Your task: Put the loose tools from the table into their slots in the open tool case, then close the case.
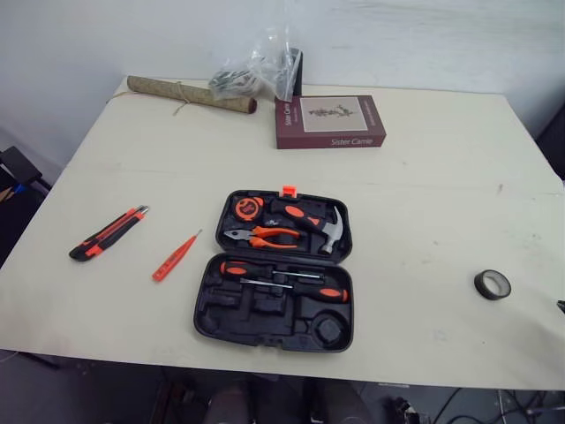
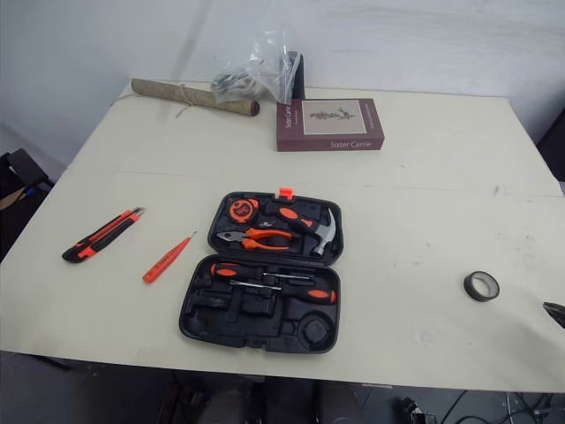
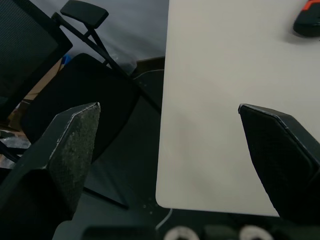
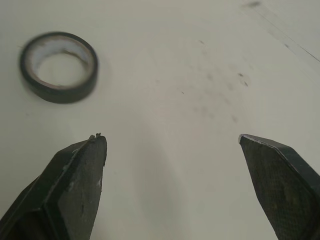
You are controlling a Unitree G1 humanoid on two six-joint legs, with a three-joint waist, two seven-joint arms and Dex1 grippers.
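Opening step, by the look of it: choosing and grasping the first loose tool. Open tool case [image 1: 275, 269] lying flat near the middle of the table's [image 1: 424, 177] near edge. Its lid half already carries the hammer [image 1: 322, 231], pliers [image 1: 265, 236] and tape measure [image 1: 248, 208]. Its base half carries two screwdrivers [image 1: 282, 276] and shows empty recesses (a round one [image 1: 331, 331] at its near right corner, longer ones along its near side). Loose on the table: utility knife [image 1: 109, 234] toward the left edge, orange tester screwdriver [image 1: 175, 257] between knife and case, tape roll [image 1: 493, 283] near the right edge.

Right gripper [image 4: 171, 137] spread wide and empty, hovering low over bare table just beside the tape roll. Left gripper [image 3: 167, 107] likewise spread and empty, out over the table's left edge, with one end of the knife in its wrist view.

To do it well:
- Start with the tape roll, nearest to a ready gripper.
- Shift the right gripper across to straddle the roll, or set one finger inside the ring and one outside.
- Pinch the wall low down to keep the ring from skating on the smooth top.
- Lift clear, carry to the round recess, lower level and press home before releasing.
- Bring the left gripper inboard over the knife and close across its narrow width near the middle.
- Leave the lid alone until done filling the recesses.
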